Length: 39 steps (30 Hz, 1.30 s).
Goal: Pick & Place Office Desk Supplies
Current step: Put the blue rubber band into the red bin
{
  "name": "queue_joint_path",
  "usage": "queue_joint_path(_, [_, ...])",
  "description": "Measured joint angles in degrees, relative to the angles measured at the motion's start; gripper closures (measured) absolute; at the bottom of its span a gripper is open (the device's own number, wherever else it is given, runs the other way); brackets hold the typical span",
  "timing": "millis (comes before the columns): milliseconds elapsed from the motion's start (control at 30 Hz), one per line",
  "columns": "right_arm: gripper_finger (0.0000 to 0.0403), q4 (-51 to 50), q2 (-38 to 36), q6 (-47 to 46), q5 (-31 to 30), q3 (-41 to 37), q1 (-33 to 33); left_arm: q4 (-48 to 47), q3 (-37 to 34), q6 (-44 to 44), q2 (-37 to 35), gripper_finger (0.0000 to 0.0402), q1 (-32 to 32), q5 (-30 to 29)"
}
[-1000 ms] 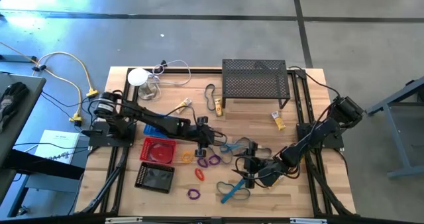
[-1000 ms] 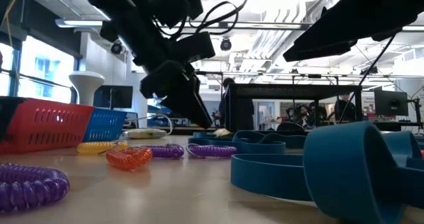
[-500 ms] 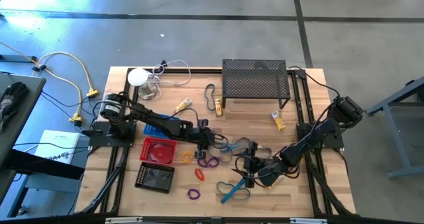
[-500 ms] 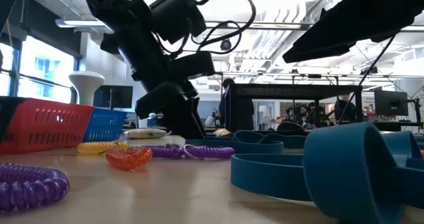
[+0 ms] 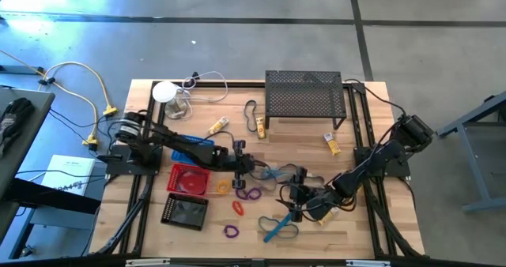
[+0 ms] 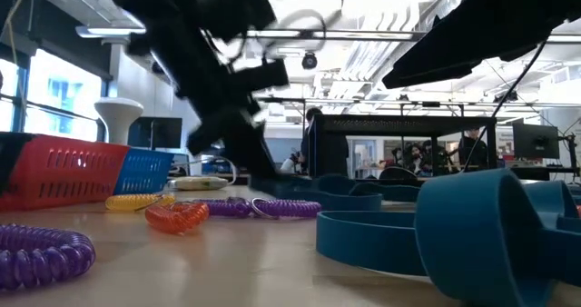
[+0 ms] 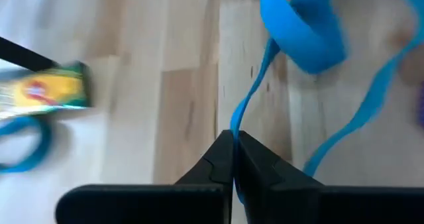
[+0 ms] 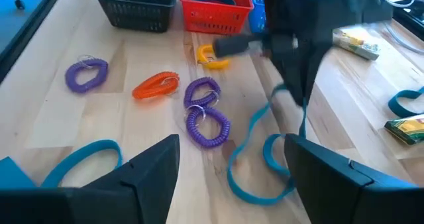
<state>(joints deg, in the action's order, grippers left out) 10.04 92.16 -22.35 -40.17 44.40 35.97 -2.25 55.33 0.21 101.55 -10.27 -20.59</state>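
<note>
My left gripper point(image 5: 251, 170) is at the middle of the table, shut on a thin blue elastic loop point(image 8: 255, 177); it also shows as a dark blurred shape in the right wrist view point(image 8: 298, 78). My right gripper point(image 8: 232, 184) stands open to the right of it, toward the near edge point(image 5: 296, 204), with nothing between its fingers. Purple coil rings point(image 8: 205, 118), an orange one point(image 8: 156, 85) and a yellow one point(image 8: 213, 57) lie on the wood next to the loop. A wider blue loop point(image 5: 278, 227) lies near the front edge. My left gripper pinches one strand of the blue elastic loop point(image 7: 244, 111) between its two shut fingers. The fingers come from above, slanting down. That strand runs up to the fingers while the loop's far bend point(image 8: 252, 191) lies on the table.
Red point(image 5: 190, 178), black point(image 5: 184, 211) and blue point(image 5: 190, 150) baskets stand at the left. A black mesh shelf point(image 5: 305, 95) stands at the back, with a white round device point(image 5: 164, 92) at the back left. Yellow-and-white tubes point(image 5: 218, 125) point(image 5: 332, 144) and a blue loop point(image 5: 251, 113) lie on the table's far half.
My left gripper has come down onto the blue elastic loop, hardly shifting sideways, and has shut on one strand of it. My right gripper has kept still and open.
</note>
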Motion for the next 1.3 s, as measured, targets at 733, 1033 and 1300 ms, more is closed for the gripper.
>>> queue_joint_path(733, [0.0143,3.89,0.00,10.15,19.57,0.00,-9.54,-29.73,0.15,-24.89,-38.76,0.0400,-25.66,-23.23])
queue_joint_path(1033, [0.0143,2.25,0.15,7.36,22.96,0.00,-10.41,-50.44,0.15,-49.05,-40.72,0.0401,-24.72,-18.42])
queue_joint_path(1300, [0.0143,2.67,0.22,5.24,20.67,0.00,-9.33,-61.98,0.15,-61.50,-40.71,0.0401,-21.26,-0.69])
